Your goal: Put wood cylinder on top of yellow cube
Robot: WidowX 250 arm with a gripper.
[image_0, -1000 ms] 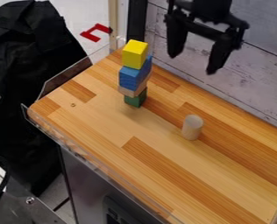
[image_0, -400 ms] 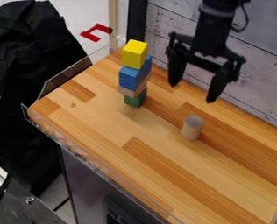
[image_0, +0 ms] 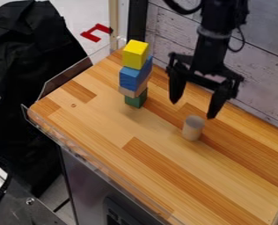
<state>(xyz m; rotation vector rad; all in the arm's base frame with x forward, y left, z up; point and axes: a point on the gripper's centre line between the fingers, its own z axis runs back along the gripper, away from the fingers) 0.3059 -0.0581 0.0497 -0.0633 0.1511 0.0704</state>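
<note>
Jaws: mine have come down, spread wide and empty.
Cylinder (image_0: pixel 192 129): pale wood, upright on the desk (image_0: pixel 100 118), seen just below my jaws.
Cube (image_0: pixel 135 56): yellow, atop the blue block (image_0: pixel 132 79).

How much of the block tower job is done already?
The tower is up: green at the bottom, then tan, then blue, with the yellow cube on top. The gripper is open and holds nothing. The cylinder stands on the table, away from the tower. So grabbing it, lifting it and setting it on the yellow cube are all left.
</note>
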